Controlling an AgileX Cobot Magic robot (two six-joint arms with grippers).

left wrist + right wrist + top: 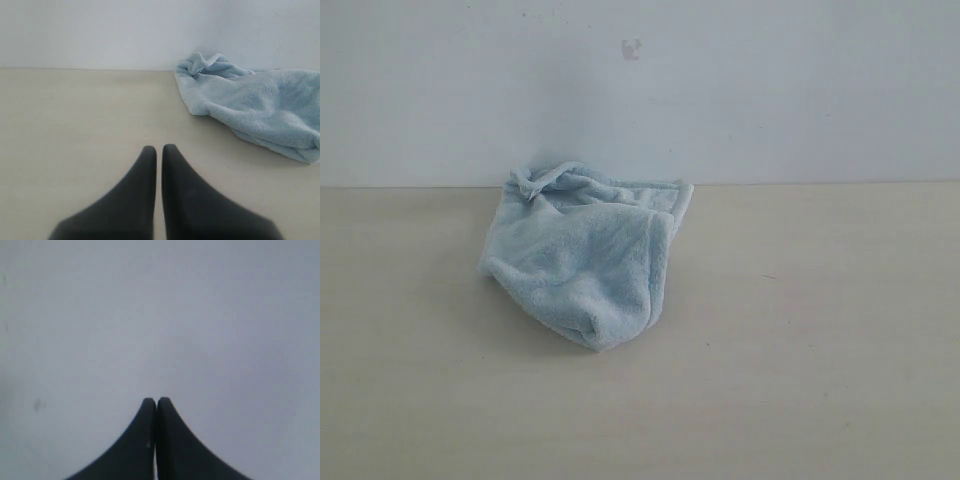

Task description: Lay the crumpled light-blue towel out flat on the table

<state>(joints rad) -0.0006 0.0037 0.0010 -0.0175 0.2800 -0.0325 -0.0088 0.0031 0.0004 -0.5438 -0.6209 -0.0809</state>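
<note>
**Exterior view: crumpled towel at the back of the table, both grippers empty**

The towel (582,258) sits in a bunched heap on the table (800,380), left of the middle in the exterior view and close to where the tabletop meets the pale wall (770,90). Its far end is twisted into a knot-like fold, a hem edge runs along the side nearest the wall, and the near end lies rounded and doubled over.

In the left wrist view the left gripper (159,149) has its two dark fingers (140,195) drawn almost together, with only a thin slit between them, and they pinch nothing. The towel (260,107) lies ahead of the fingertips and off to one side, clearly apart from them, with bare table (75,125) in between.

In the right wrist view the right gripper (156,401) has its fingers (180,450) pressed tip to tip, holding nothing. Behind them is only a plain pale surface (160,310), so where the towel lies relative to this gripper cannot be told
</note>
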